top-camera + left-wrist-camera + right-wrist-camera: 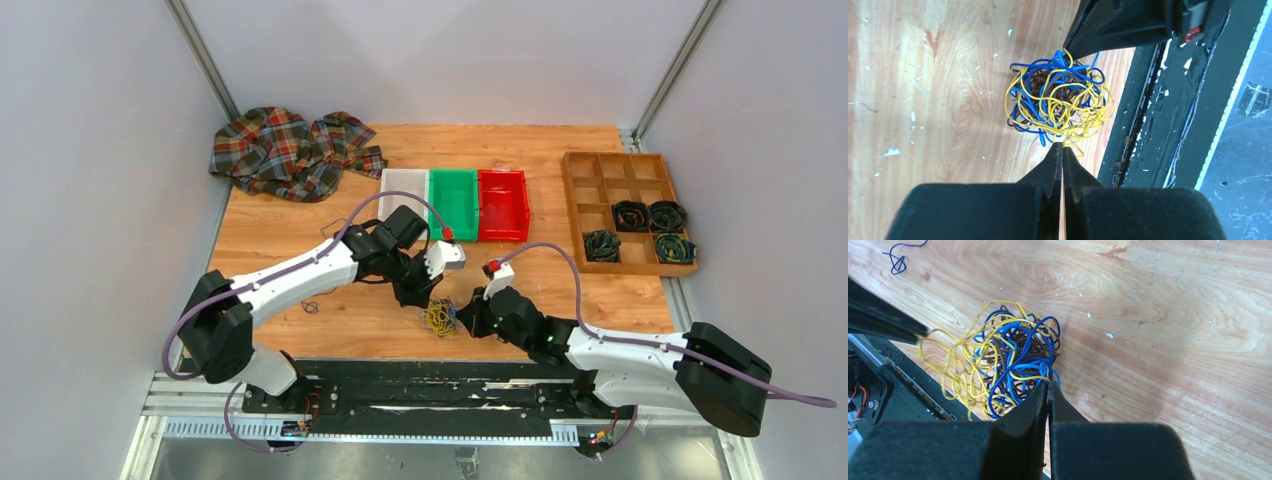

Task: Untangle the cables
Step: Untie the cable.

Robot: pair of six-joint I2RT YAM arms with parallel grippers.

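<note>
One small clump of cables [1058, 102], thin loops in blue, yellow and brown, rests on the desk [300, 250] near its front edge, just ahead of the black rail [430, 385] that carries the arm bases. The left gripper [1062, 146] is clenched, tips pressed together on a yellow strand at the rim of the clump. From the right wrist view that strand runs out a little from the mass to the tips. The right gripper [1049, 384] is clenched too, tips closed on the opposite rim where blue and yellow loops bunch; it grasps a loop there, but which strand is hard to tell. The two grippers face each other with the clump between them. A short blue wire [898, 260] lies apart on the wood, on the left arm's side. A plaid cloth [290, 150] is crumpled at the far left corner. Grey, green and red bins [455, 203] stand side by side at mid-desk. A wooden divided tray [590, 180] sits at the far right, with four dark coiled bundles [650, 230] in its near compartments.
</note>
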